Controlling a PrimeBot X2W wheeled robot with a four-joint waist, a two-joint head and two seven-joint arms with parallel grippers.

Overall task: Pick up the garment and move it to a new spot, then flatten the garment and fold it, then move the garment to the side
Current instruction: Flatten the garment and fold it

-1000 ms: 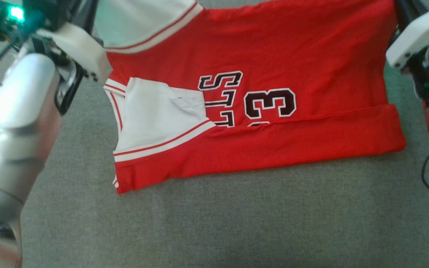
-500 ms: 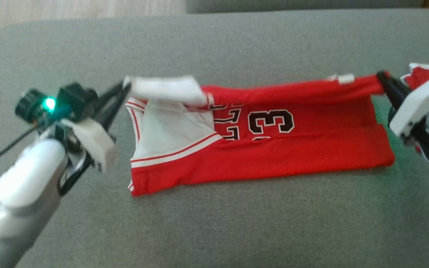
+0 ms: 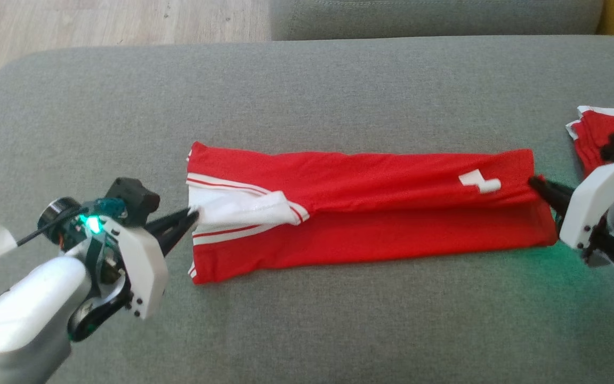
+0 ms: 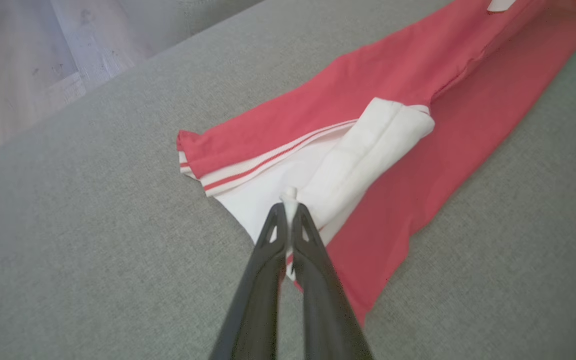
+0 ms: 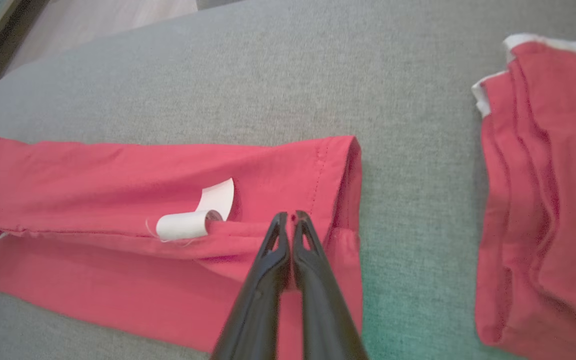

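Observation:
The garment (image 3: 381,229) is a red jersey with white trim, lying as a long narrow strip across the grey cushion (image 3: 307,325). Its folded-over top layer hides the printed front. My left gripper (image 3: 195,216) is shut on the white trim at the strip's left end; the left wrist view shows its fingers (image 4: 288,206) pinching that white cloth of the garment (image 4: 418,150). My right gripper (image 3: 534,183) is shut on the red hem at the right end, and in the right wrist view (image 5: 288,216) it grips the top layer of the garment (image 5: 93,175) just beside a white label (image 5: 188,222).
Another folded red garment (image 3: 597,128) lies at the cushion's right edge, close behind my right arm (image 5: 543,200). A grey back cushion (image 3: 435,16) runs along the far side. Wooden floor (image 3: 99,21) lies beyond the rounded far left corner.
Both grippers carried the raised far edge down and toward me, laying it over the jersey and covering the number. The head camera also tilted up, showing more of the cushion.

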